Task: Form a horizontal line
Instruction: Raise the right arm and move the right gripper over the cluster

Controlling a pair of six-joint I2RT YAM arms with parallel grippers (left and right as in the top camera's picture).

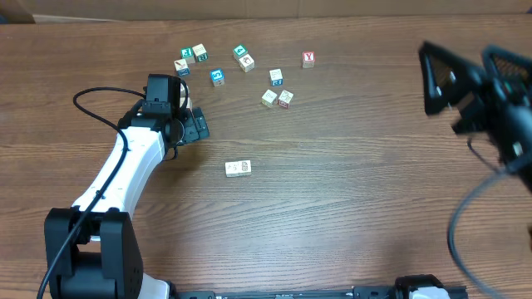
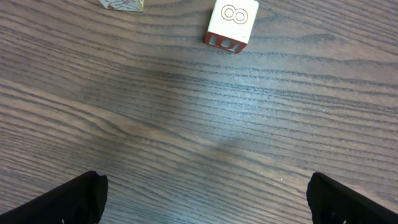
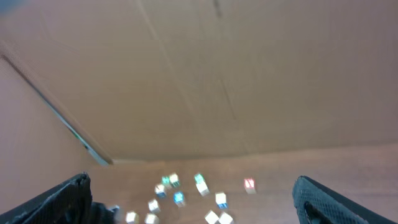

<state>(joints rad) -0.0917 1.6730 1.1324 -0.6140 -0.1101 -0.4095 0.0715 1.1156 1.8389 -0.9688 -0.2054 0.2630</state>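
Note:
Two small white cubes touch side by side in a short horizontal line (image 1: 238, 168) in the middle of the table. A cube with a red Y (image 1: 308, 59) stands alone at the back, and shows blurred in the right wrist view (image 3: 249, 184). My left gripper (image 1: 198, 124) hangs open left of the row, with only bare wood between its fingers (image 2: 205, 193). A white cube marked 8 (image 2: 232, 22) lies ahead of it. My right gripper (image 1: 461, 73) is raised at the far right and open (image 3: 191, 202), holding nothing.
Several loose cubes with teal, blue and white faces (image 1: 218, 76) are scattered across the back of the wooden table (image 1: 357, 191), and a pair (image 1: 277, 98) sits right of them. Another cube (image 2: 121, 4) shows at the top edge of the left wrist view.

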